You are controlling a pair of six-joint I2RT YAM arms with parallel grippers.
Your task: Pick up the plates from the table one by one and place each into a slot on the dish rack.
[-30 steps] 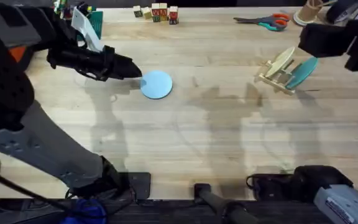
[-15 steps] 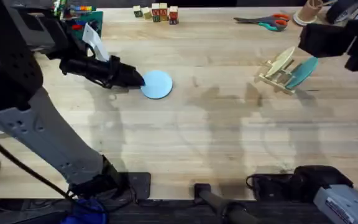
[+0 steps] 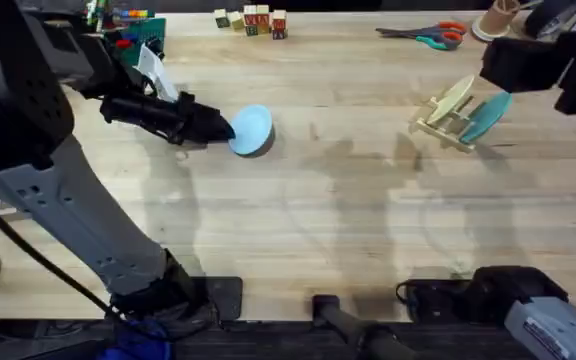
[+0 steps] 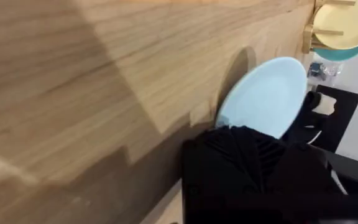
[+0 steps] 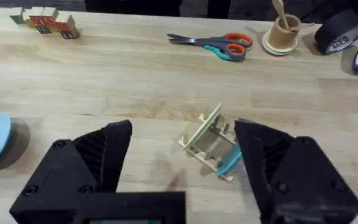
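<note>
Between my left tool [image 3: 230, 128], closed on the light blue plate [image 3: 253, 131], and the dish rack [image 3: 446, 118], the surface [image 3: 348, 220] lay bare; a straight pass across was open. The rack already carried the cream plate [image 3: 455, 98] and the teal plate [image 3: 486, 116], leaning in its slots. My right tool [image 5: 182, 171] hung above the rack, fingers spread wide, crowding any approach from overhead. Along the far edge stood letter blocks [image 3: 252, 20], scissors [image 3: 423, 35] and tape rolls [image 5: 340, 31], well apart from the path.
</note>
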